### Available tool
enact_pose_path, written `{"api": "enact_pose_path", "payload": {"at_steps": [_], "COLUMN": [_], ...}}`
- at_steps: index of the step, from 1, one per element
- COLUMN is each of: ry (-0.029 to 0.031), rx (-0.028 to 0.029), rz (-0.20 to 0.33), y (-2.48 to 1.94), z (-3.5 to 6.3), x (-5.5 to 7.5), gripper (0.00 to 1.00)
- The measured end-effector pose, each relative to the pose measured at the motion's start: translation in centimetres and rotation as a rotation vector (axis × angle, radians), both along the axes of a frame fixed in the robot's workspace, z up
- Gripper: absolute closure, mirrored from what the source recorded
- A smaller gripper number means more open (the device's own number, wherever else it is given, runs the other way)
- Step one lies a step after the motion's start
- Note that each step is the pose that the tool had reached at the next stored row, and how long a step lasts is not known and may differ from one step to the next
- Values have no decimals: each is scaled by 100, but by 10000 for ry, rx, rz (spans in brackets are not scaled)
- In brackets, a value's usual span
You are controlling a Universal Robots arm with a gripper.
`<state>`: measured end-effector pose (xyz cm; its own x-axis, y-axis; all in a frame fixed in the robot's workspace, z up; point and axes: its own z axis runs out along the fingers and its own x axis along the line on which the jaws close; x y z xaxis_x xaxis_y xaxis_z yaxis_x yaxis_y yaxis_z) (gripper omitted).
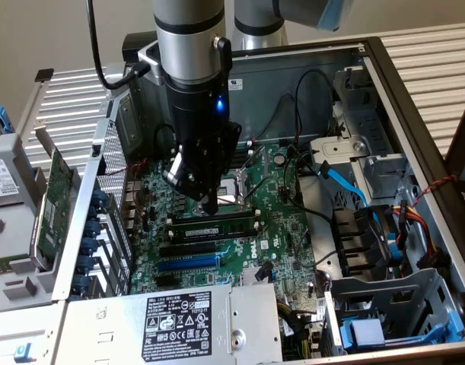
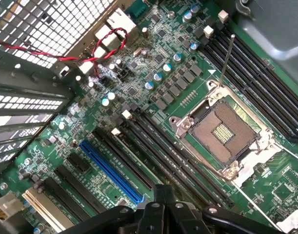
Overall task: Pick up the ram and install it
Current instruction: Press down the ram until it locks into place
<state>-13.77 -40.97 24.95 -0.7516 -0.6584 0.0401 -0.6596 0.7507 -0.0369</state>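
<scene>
1. The gripper (image 1: 209,205) is sitting just left of the exterior view's centre with its claw clenched. As far as I can see it isn't grasping anything. Its tip is hanging right over the ram (image 1: 214,226), and I can't tell if it's actually touching.
2. The ram is lying along the memory slot just below the CPU socket (image 1: 236,190), between the white end clips (image 1: 169,223). I can't tell whether it's fully seated. If one end is riding high and the claw is pressing near the middle, the stick could be flexing or rocking instead of clicking home.
3. The socket is lying open, with its pin field showing in the wrist view (image 2: 227,129). The claw (image 2: 163,207) is working really near it, so any sideways slip off the stick's thin top edge is risking bent pins.
4. If the notch isn't lining up with the slot key, pushing down is just loading the motherboard (image 1: 285,228) and could be cracking something.
5. If the clips aren't swinging in, the ram is only looking installed.
</scene>
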Motion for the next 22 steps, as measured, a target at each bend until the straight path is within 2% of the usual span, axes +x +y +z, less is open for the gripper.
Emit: {"api": "enact_pose_path", "payload": {"at_steps": [16, 20, 22], "ry": [-2, -36, -91], "rx": [0, 6, 14], "rz": [-2287, -2747, -2949], "y": [0, 0, 0], "z": [0, 0, -1], "x": [0, 1, 1], "gripper": [89, 89, 89]}}
